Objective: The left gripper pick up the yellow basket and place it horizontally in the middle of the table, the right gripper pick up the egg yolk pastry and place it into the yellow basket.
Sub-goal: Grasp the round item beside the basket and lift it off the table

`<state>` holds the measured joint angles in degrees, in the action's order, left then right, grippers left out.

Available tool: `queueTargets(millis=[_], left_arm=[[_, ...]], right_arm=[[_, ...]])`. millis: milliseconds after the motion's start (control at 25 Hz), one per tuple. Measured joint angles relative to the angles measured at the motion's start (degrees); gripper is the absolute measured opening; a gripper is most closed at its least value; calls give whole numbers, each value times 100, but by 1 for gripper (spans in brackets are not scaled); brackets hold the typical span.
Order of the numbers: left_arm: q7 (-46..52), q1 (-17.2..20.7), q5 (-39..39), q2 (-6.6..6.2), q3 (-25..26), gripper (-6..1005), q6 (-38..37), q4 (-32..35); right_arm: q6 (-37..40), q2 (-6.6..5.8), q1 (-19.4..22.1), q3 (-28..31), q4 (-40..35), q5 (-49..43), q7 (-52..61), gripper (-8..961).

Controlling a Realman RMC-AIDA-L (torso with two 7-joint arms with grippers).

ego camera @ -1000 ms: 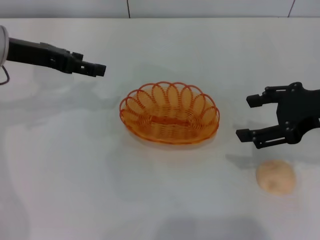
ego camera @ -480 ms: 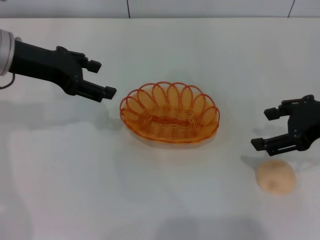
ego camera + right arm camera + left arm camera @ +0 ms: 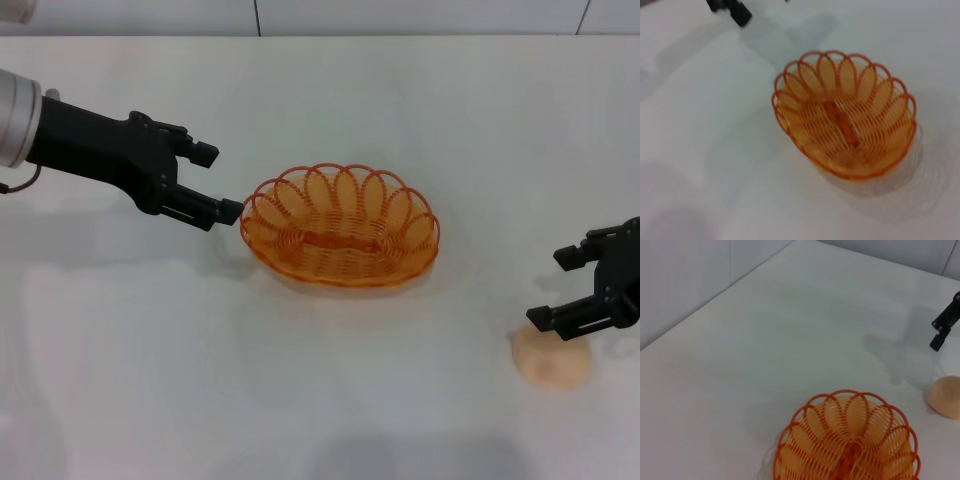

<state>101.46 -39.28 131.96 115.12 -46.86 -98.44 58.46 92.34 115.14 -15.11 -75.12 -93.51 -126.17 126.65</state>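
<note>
The yellow basket (image 3: 345, 195) stands lengthwise near the middle of the white table (image 3: 330, 400), empty. My left gripper (image 3: 218, 182) is open just left of the basket's left rim, its lower fingertip almost at the rim. My right gripper (image 3: 551, 290) is open at the right edge, right above the egg yolk pastry (image 3: 553, 365), which lies on the table at the front right. The left wrist view shows the basket (image 3: 847, 440), the pastry (image 3: 946, 396) and the right gripper's fingertip (image 3: 943, 326). The right wrist view shows the basket (image 3: 845, 127) and a left fingertip (image 3: 734, 10).
A grey tiled wall (image 3: 400, 15) runs along the table's far edge. Bare white table surface lies in front of the basket and to its left.
My left gripper has swung right and toward the front, from well left of the basket to its left rim. My right gripper has moved right and down to just above the pastry. The basket has not moved.
</note>
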Motion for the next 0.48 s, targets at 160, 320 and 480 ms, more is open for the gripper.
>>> queueTargets(millis=[160, 320, 480], left_arm=[[6, 3, -7, 40, -8, 887, -4, 0], [12, 3, -7, 68, -8, 887, -10, 0], [55, 2, -7, 74, 0, 887, -13, 0]], right_arm=[[-209, 0, -7, -218, 202, -203, 2, 838], [-312, 5, -5, -374, 303, -391, 52, 838], [-323, 7, 24, -460, 332, -477, 123, 838]])
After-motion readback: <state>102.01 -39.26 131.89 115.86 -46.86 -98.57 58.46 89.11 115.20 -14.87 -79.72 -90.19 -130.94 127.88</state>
